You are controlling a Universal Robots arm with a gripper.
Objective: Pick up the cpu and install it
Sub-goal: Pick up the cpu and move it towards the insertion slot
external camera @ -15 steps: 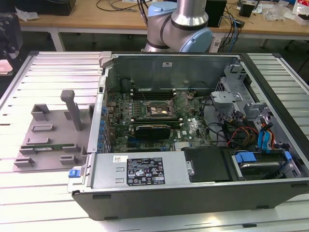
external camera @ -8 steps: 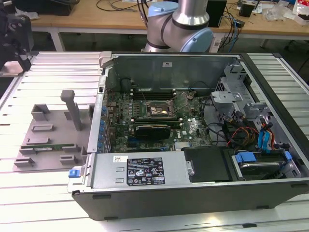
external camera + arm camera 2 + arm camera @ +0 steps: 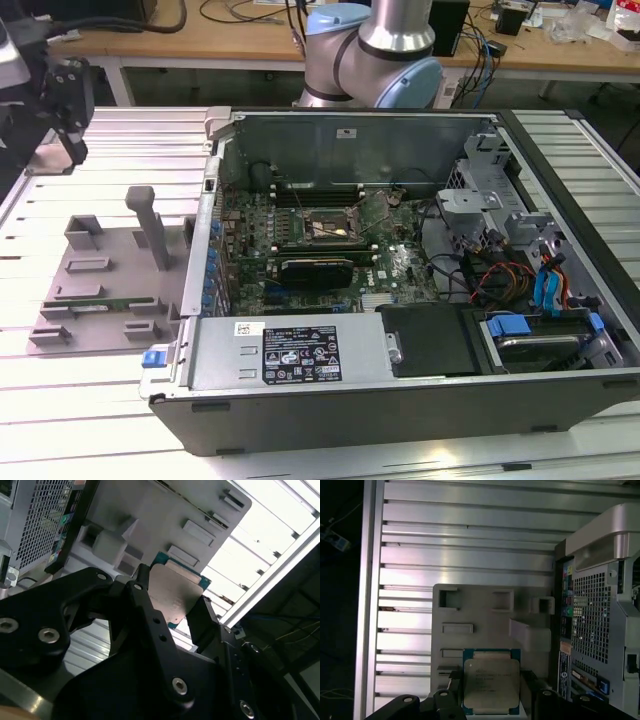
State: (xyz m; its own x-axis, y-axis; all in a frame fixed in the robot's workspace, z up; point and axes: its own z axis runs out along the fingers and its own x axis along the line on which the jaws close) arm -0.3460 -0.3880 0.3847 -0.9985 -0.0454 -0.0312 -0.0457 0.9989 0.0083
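The pick-up looks complete. The fingers (image 3: 529, 692) are clamped on opposite edges of the cpu (image 3: 491, 682), which is held over the grey tray (image 3: 485, 610) on the tabletop (image 3: 445, 555), beside the open case (image 3: 420, 130). In the exterior view the gripper (image 3: 68, 130) hangs well apart from the socket (image 3: 333, 228), which looks empty. Installing calls for carrying the cpu across and seating it square and flat.
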